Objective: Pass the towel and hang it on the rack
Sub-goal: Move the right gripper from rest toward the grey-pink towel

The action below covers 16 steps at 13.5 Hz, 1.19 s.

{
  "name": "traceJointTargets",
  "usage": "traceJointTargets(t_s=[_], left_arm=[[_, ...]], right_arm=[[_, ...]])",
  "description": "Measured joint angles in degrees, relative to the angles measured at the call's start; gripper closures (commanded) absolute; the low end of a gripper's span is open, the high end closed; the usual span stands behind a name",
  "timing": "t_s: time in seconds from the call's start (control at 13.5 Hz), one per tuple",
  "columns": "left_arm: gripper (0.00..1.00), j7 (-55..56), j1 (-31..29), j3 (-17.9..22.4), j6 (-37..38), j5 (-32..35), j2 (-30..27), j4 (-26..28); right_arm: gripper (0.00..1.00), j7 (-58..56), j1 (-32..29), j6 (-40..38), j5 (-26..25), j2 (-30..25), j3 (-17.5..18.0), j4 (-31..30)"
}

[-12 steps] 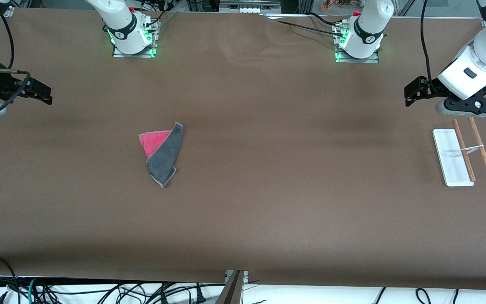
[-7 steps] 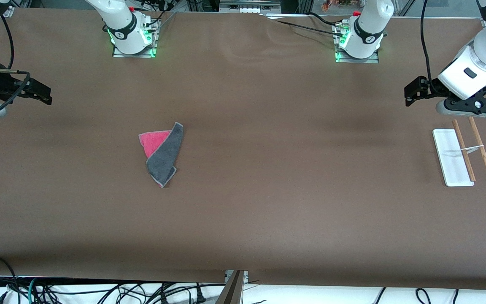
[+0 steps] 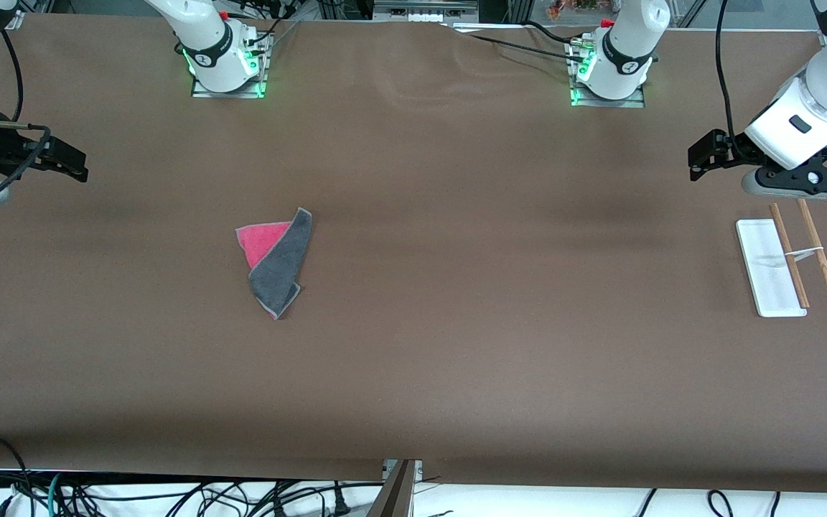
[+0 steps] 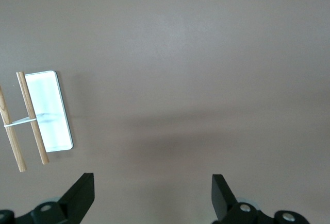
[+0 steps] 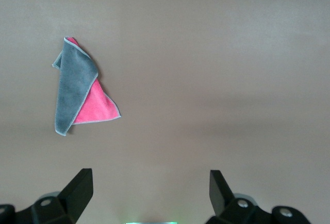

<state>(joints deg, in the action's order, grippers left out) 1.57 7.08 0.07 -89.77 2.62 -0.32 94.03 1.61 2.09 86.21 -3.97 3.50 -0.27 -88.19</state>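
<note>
The towel (image 3: pixel 274 263) is seen lying folded on the table (image 3: pixel 456 345), toward the right arm's end, with the dark grey face folded over part of the pink-red face. It is well apart from the right gripper (image 3: pixel 72 159), which is held in the air over the table's edge at that end with its fingers (image 5: pixel 77 188) spread wide and nothing between them. The rack (image 3: pixel 787 262) is placed at the left arm's end of the table, its two brown rods (image 3: pixel 819 251) running along one side of the white base (image 3: pixel 765 276) and joined by a pale crosspiece. The left gripper (image 3: pixel 704 156) is held above the table near the rack, with its fingers (image 4: pixel 80 195) likewise spread wide and empty.
</note>
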Motion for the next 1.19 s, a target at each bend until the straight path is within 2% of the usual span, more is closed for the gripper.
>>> traceJointTargets(t_s=[0.37, 0.59, 0.89, 1.19], left_arm=[[0.0, 0.0, 0.0, 0.0, 0.02, 0.0, 0.0, 0.0], [0.0, 0.0, 0.0, 0.0, 0.03, 0.0, 0.0, 0.0], [0.0, 0.0, 0.0, 0.0, 0.04, 0.0, -0.01, 0.0], [0.0, 0.0, 0.0, 0.0, 0.06, 0.0, -0.02, 0.01]], right_arm=[[0.0, 0.0, 0.0, 0.06, 0.01, 0.34, 0.0, 0.06], [0.0, 0.0, 0.04, 2.65, 0.58, 2.75, 0.21, 0.09], [0.0, 0.0, 1.02, 8.32, 3.05, 8.8, 0.78, 0.14], [0.0, 0.0, 3.53, 17.5, 4.3, 17.03, 0.95, 0.16]])
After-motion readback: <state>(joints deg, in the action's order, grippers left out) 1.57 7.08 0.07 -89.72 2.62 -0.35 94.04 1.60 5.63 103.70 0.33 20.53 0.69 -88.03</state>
